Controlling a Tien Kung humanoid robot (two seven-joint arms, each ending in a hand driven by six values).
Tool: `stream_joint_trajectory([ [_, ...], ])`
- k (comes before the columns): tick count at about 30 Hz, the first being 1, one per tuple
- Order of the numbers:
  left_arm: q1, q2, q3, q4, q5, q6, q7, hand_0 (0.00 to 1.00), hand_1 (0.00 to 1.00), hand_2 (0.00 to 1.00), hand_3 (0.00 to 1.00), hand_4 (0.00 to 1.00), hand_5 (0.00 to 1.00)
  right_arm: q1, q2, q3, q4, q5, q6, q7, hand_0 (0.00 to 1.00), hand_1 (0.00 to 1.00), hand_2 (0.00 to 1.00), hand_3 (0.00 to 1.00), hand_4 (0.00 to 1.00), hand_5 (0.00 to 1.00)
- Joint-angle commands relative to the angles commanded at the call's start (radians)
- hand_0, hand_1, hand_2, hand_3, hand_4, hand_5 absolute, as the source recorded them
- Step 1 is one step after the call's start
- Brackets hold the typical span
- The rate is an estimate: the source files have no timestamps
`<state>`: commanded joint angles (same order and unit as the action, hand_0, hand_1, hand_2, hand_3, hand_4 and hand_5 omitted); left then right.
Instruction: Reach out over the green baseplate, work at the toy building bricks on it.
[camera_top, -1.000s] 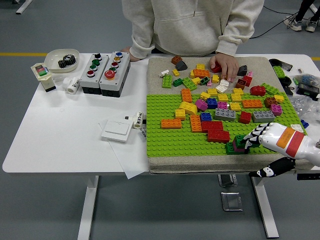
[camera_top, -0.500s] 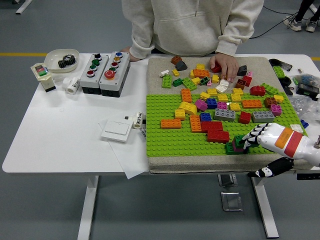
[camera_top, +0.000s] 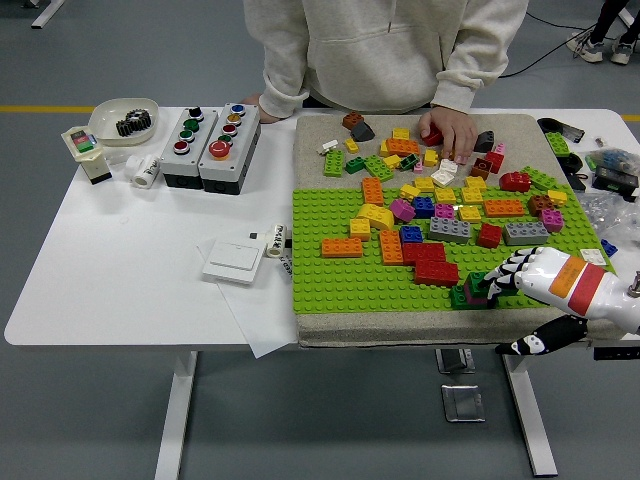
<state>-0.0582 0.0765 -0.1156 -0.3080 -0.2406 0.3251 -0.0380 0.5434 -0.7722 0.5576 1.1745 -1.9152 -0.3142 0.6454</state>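
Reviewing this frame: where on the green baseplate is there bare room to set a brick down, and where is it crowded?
The green baseplate is bare along its left and near-left part, left of the orange brick and below the red brick. Its far and right part is crowded with loose bricks. The right hand works at the dark green and purple stack near the right front corner.

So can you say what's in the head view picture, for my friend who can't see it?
The robot's right hand reaches from the right over a green baseplate scattered with toy bricks, fingers at a small green and purple stack near its front edge. Across the table, a person's hand rests among loose bricks. Button boxes sit to the left.
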Motion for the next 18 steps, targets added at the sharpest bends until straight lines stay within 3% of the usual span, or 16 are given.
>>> stream_joint_trajectory([
  [18, -0.005, 0.002, 0.011, 0.001, -0.018, -0.001, -0.006, 0.628, 0.733, 0.714, 0.561, 0.601, 0.611, 0.007, 0.004, 0.001, -0.001, 0.003, 0.003, 0.000, 0.669, 0.638, 0.657, 0.536, 0.952, 0.680],
])
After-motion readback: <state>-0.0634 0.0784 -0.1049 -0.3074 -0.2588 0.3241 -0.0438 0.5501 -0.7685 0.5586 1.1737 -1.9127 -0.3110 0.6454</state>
